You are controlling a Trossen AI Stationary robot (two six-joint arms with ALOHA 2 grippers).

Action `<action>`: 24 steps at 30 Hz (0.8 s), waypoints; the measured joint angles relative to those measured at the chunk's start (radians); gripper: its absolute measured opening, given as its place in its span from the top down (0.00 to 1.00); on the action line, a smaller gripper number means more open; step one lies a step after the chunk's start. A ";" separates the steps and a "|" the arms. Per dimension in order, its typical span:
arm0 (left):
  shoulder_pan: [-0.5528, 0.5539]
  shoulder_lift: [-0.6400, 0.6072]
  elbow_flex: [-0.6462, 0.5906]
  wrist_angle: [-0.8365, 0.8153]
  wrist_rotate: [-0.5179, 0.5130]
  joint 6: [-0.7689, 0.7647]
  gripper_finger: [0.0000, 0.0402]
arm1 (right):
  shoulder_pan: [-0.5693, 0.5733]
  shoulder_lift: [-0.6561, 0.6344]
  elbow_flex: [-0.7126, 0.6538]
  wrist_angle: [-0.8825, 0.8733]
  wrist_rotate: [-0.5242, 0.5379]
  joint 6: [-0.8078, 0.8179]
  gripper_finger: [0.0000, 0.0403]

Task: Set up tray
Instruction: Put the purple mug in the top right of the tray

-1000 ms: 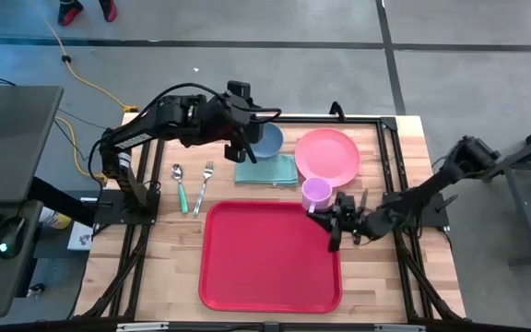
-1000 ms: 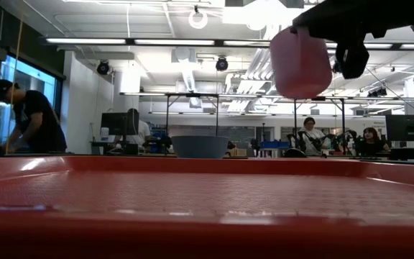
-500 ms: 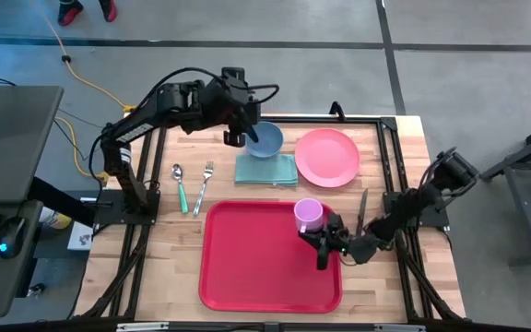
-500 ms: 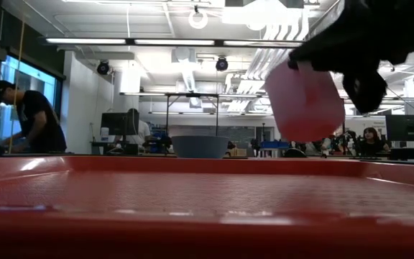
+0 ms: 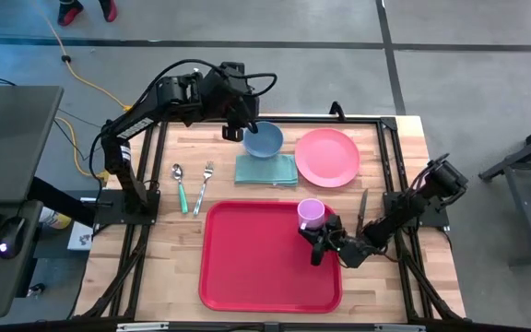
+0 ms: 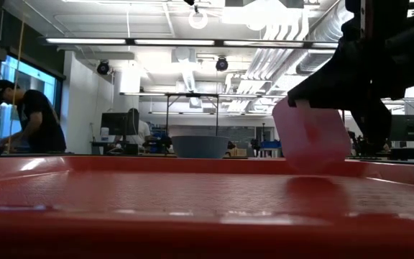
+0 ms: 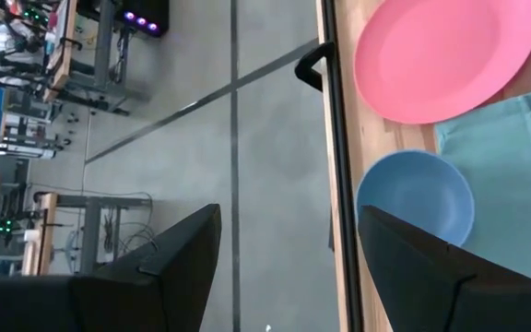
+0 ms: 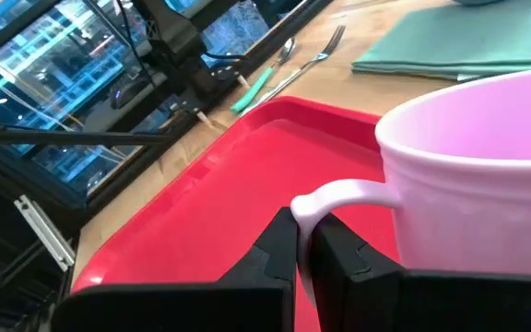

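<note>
Red plastic makes up the tray (image 5: 270, 256), which lies flat in the lower middle of the high view on the wooden counter (image 5: 404, 152). In the low view its rim fills the whole bottom of the picture.

A pink cup (image 5: 311, 213) sits at the upper right corner of the tray. In the low view it is tilted, with its bottom right at the tray's floor; I cannot tell if it touches. The right end effector (image 5: 320, 242) is clenched on the cup's handle, and the right wrist view shows the two dark fingers (image 8: 279, 242) pinching that thin handle. Its arm comes in from the right side of the high view.

Just above the tray lies a folded teal napkin (image 5: 266, 170). A blue bowl (image 5: 265, 140) sits right above the napkin, and a round pink plate (image 5: 326, 156) is to the right of them. To the left of the tray lie a spoon (image 5: 179, 185) with a green handle and an all-metal fork. A knife (image 5: 361, 207) lies just off the tray's right side.

The left end effector (image 5: 245, 125) hangs over the bowl's left edge in the upper middle of the high view, its fingers released and wide apart, holding nothing.

A person in a dark shirt (image 6: 27, 119) stands at the far left of the low view.
</note>
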 joint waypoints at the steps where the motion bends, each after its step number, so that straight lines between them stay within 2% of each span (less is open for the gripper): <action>1: 0.000 0.000 0.000 0.000 0.000 0.005 0.29 | 0.000 0.005 0.000 0.000 -0.002 0.008 1.00; 9: 0.000 0.000 0.000 0.028 0.003 0.024 0.29 | 0.015 0.032 0.001 0.010 -0.045 0.049 1.00; 24: -0.001 -0.002 0.000 0.078 0.031 0.023 0.29 | 0.009 0.045 0.003 -0.084 -0.152 0.144 1.00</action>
